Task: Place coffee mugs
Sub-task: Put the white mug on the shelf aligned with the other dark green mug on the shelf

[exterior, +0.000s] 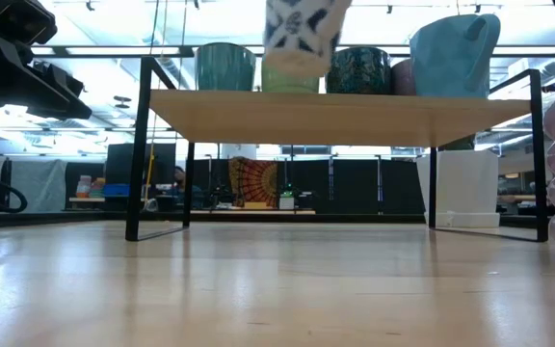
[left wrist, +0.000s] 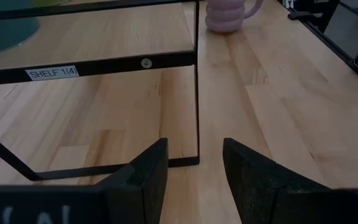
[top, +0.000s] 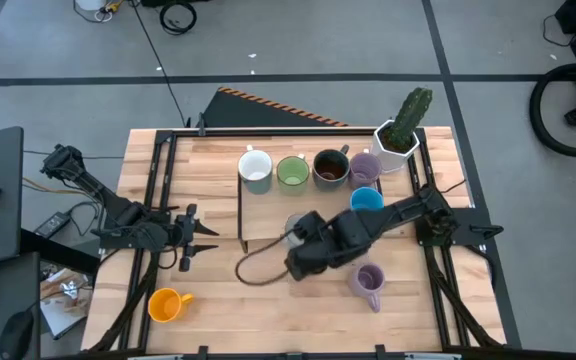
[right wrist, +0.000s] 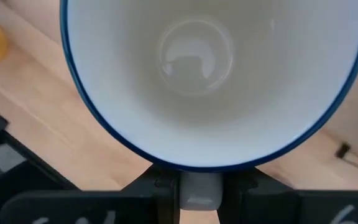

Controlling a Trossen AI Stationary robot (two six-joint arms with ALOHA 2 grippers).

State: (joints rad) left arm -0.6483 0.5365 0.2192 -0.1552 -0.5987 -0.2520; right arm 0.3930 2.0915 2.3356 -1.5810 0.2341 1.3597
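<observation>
Right wrist view shows the right pincer [right wrist: 199,186] clamping a white mug [right wrist: 210,74]; left pincer [left wrist: 194,171] open, empty.

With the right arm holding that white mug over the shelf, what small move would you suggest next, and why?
Probably lower it. The right tool is shut on the white mug, which hangs above the shelf in front of the mug row; the low view shows it clear of the board. The left tool waits open at the shelf's side.
</observation>
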